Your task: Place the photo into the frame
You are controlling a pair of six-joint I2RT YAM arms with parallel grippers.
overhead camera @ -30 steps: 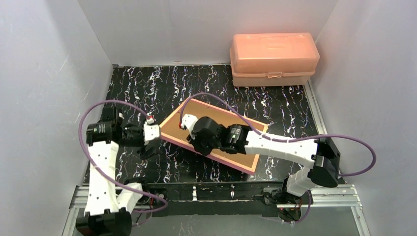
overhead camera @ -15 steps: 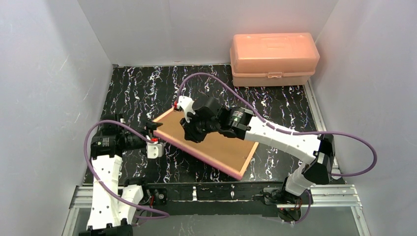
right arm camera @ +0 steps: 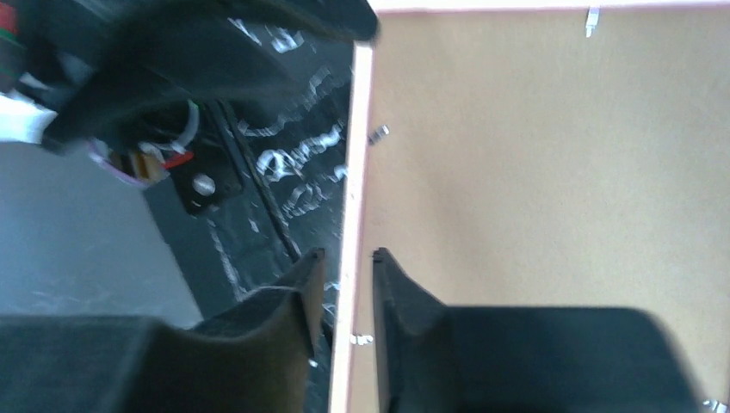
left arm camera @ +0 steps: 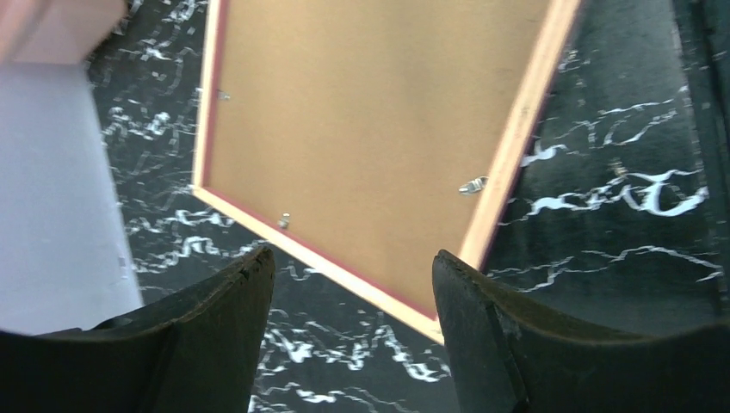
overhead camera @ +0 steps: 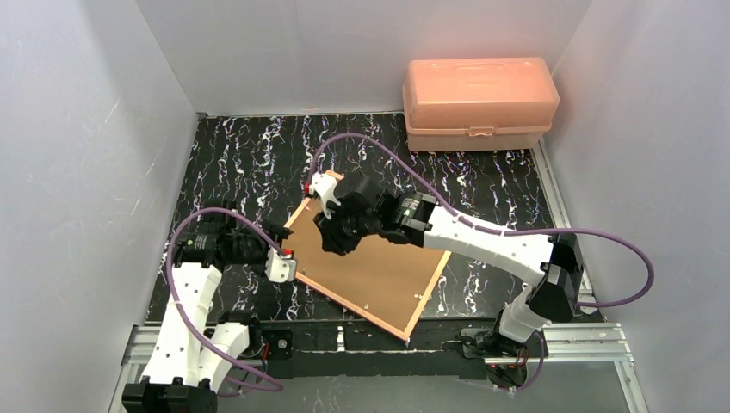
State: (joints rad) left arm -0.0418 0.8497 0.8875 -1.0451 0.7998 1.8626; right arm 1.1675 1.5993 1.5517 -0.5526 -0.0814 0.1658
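The frame (overhead camera: 428,292) lies back-up on the black marble table, its tan rim around a brown backing board (overhead camera: 374,271) held by small metal tabs. My right gripper (overhead camera: 330,231) is slightly open above the frame, holding nothing. In the right wrist view one finger sits on each side of the pale rim (right arm camera: 357,129), which is well below my right gripper (right arm camera: 349,258). My left gripper (overhead camera: 284,262) is open just off the frame's left side. In the left wrist view the frame's near corner (left arm camera: 516,129) shows beyond my left gripper (left arm camera: 353,262), with nothing between its fingers. The photo is hidden.
A peach plastic box (overhead camera: 478,99) stands shut at the back right corner. White walls close in the table on three sides. The metal rail (overhead camera: 387,340) with the arm bases runs along the near edge, close to the frame's near corner.
The frame has turned only slightly, and a corner points toward the near rail. The left arm has moved mainly down, jaws slightly narrower.
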